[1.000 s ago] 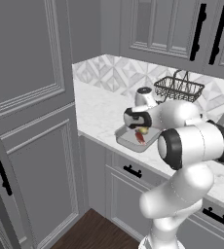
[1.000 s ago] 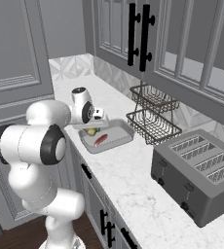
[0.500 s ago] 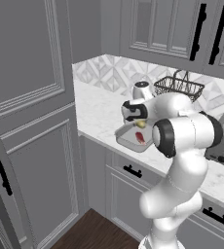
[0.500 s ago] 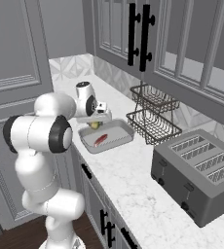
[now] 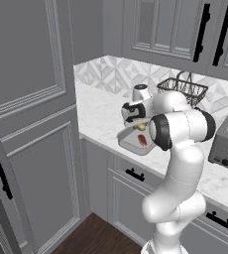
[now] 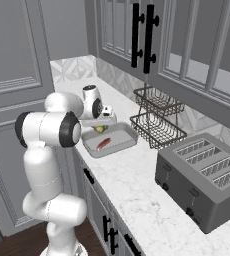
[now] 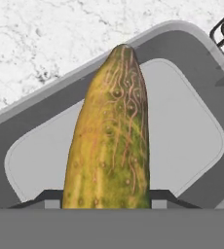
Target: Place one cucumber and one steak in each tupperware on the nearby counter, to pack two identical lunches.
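**Cucumber held over the grey tupperware**

The gripper (image 6: 101, 128) hangs above the far side of a grey tupperware (image 6: 122, 146) that sits on the surface (image 6: 137, 180), close to its front edge; the jaws are clenched on a cucumber (image 7: 110, 141), which in the hand view stands lengthwise out from between them, yellow-green and mottled, its pointed tip reaching toward the tupperware's far rim; the tupperware (image 7: 192, 87) lies beneath it, a rounded rectangular tray with a paler floor, and the cucumber is above that floor, whether touching it I cannot tell.

In the left base view the cucumber (image 5: 141, 127) shows as a small yellowish shape under the gripper (image 5: 138, 123), over the tupperware (image 5: 127, 145); a red steak (image 5: 142, 140) lies on the tray's floor just beside it; the right base view shows the same steak (image 6: 103, 143) lying near the middle of the tray.

Behind the tupperware, toward the wall, stands a two-tier black wire rack (image 6: 158, 117); farther along the surface, well apart from the tray, sits a grey toaster (image 6: 202, 185) with four slots.
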